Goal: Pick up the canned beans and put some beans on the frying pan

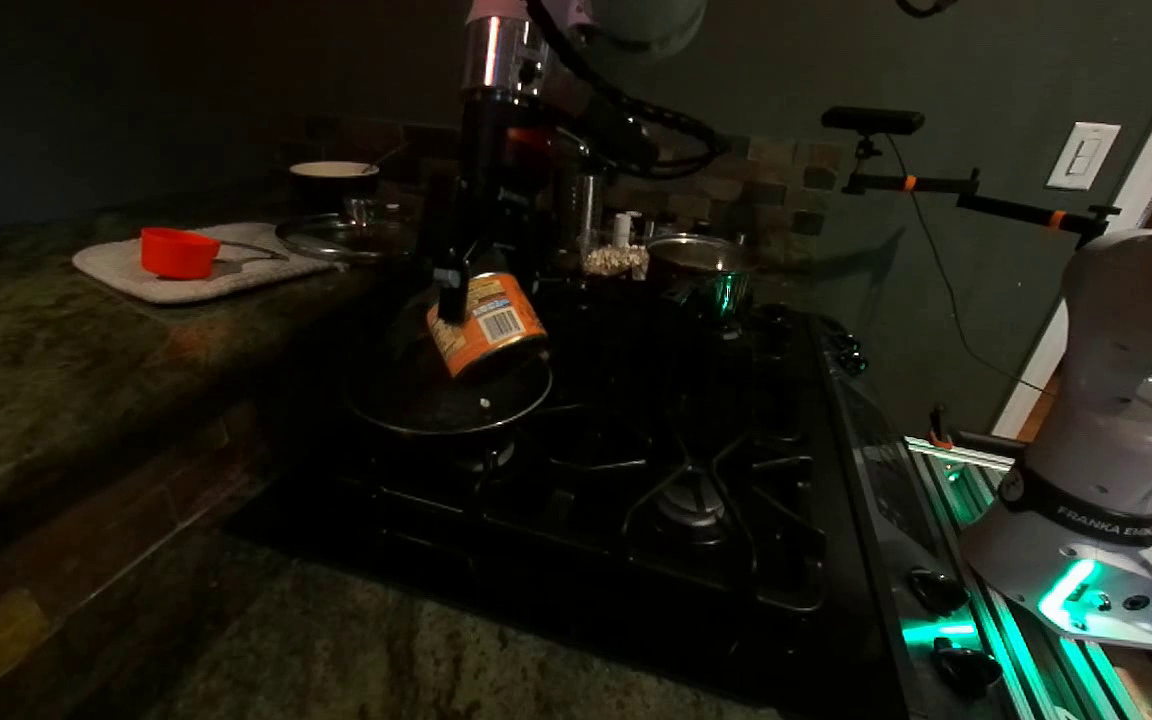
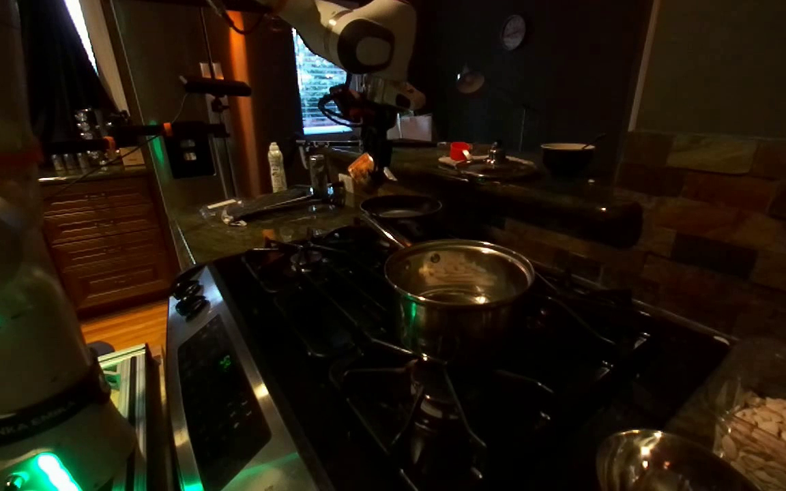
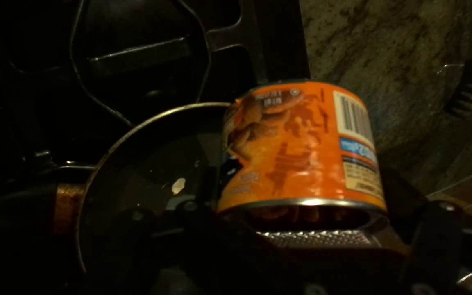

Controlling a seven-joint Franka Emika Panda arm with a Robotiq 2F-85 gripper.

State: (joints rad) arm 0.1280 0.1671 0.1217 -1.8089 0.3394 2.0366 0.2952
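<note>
My gripper (image 1: 453,298) is shut on the orange-labelled can (image 1: 496,325). The can is held tilted above the black frying pan (image 1: 406,425). In the wrist view the can (image 3: 301,151) stands between the dark fingers, and its open end faces the camera with some contents showing inside. The pan (image 3: 137,164) lies below and to the left there, with one small pale piece (image 3: 178,185) on its surface. In an exterior view the can (image 2: 361,168) hangs over the far side of the pan (image 2: 403,208). The far finger is mostly hidden by the can.
A steel pot (image 2: 461,300) stands on the stove near the pan's handle. A raised stone ledge (image 1: 26,350) beside the pan bears a red cup (image 1: 179,254) on a mat, a glass lid (image 1: 346,240) and a dark bowl (image 1: 333,180). A clear container (image 2: 778,429) holds pale pieces.
</note>
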